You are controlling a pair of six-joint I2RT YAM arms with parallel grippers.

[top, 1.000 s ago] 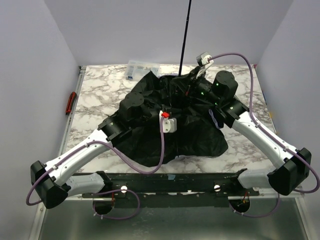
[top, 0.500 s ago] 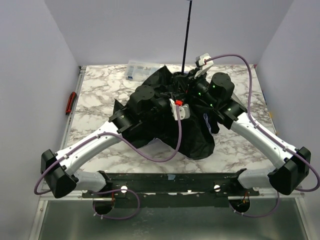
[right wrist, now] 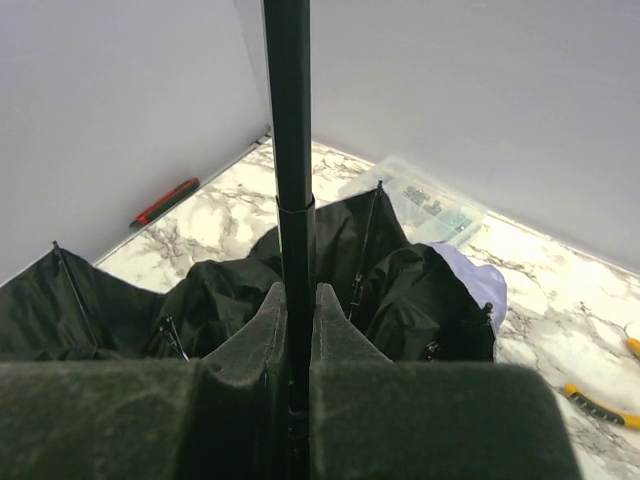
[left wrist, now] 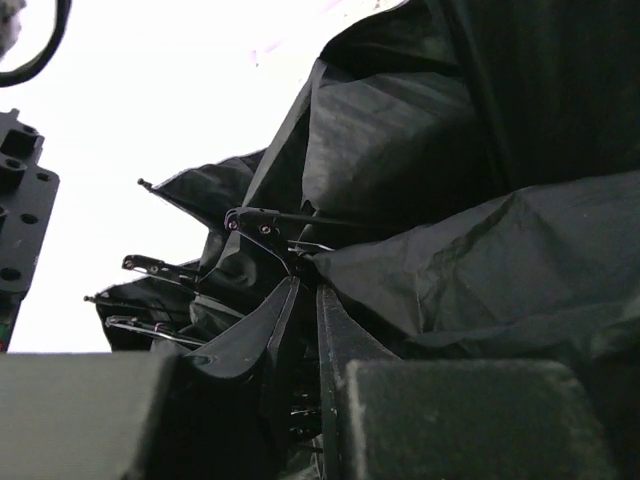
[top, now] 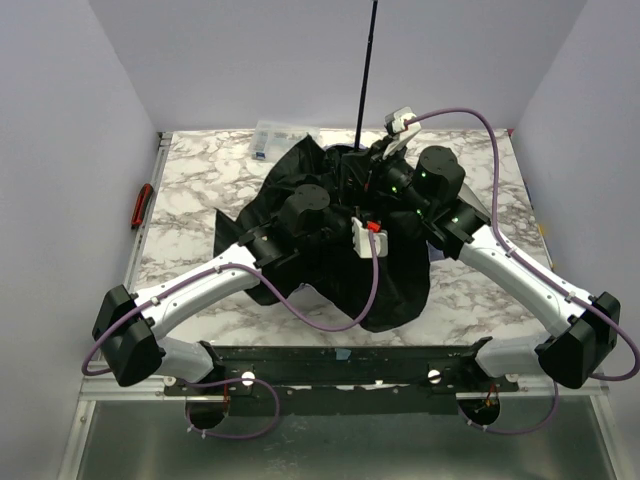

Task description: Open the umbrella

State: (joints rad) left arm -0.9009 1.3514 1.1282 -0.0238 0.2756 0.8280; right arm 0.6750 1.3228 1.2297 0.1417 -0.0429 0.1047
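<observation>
The umbrella (top: 390, 270) lies half spread on the marble table, with the black inside of its canopy up. Its thin black shaft (top: 366, 70) stands up towards the back wall. A lavender patch of the outside (right wrist: 482, 278) shows in the right wrist view. My right gripper (top: 372, 165) is shut on the shaft (right wrist: 290, 150) just above the canopy; its point in the right wrist view is (right wrist: 298, 292). My left gripper (top: 343, 197) is buried in the canopy close to the shaft. Its jaws (left wrist: 305, 287) are shut on the umbrella's ribs and fabric (left wrist: 420, 270). The handle is hidden.
A clear plastic compartment box (top: 283, 137) sits at the back of the table and shows in the right wrist view (right wrist: 432, 203). A red-handled tool (top: 142, 205) lies at the left edge. Yellow-handled pliers (right wrist: 600, 405) lie at the right.
My left arm has reached farther right and back, in towards the shaft. The canopy has shifted a little but is about as spread as before. The right gripper has stayed on the shaft.
</observation>
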